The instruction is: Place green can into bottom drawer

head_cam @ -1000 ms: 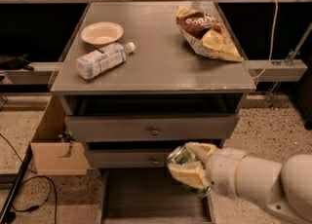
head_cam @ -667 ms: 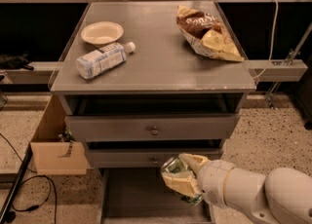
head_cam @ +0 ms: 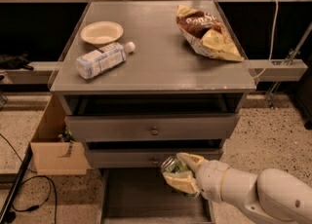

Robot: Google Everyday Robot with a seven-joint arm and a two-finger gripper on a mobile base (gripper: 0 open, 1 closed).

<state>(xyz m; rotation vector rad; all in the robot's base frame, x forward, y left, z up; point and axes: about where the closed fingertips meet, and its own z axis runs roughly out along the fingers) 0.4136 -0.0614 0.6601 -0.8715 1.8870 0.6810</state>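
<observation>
My gripper (head_cam: 179, 174) is at the lower middle of the camera view, on a white arm reaching in from the lower right. Its yellowish fingers (head_cam: 178, 184) are shut on the green can (head_cam: 172, 166), a small shiny can tilted with its silver top toward the upper left. The can hangs above the open bottom drawer (head_cam: 141, 196), a shallow grey tray with a dark floor pulled out below two closed grey drawers. The can sits in front of the middle drawer's knob and over the right half of the tray.
On the grey cabinet top (head_cam: 156, 57) lie a clear water bottle (head_cam: 102, 60), a pale bowl (head_cam: 101, 33) and a chip bag (head_cam: 207, 33). The top drawer has a round knob (head_cam: 154, 131). A cardboard box (head_cam: 53, 142) stands at the left, with cables on the floor.
My gripper with the green can has moved left and downward, from beside the middle drawer toward the space over the open bottom drawer.
</observation>
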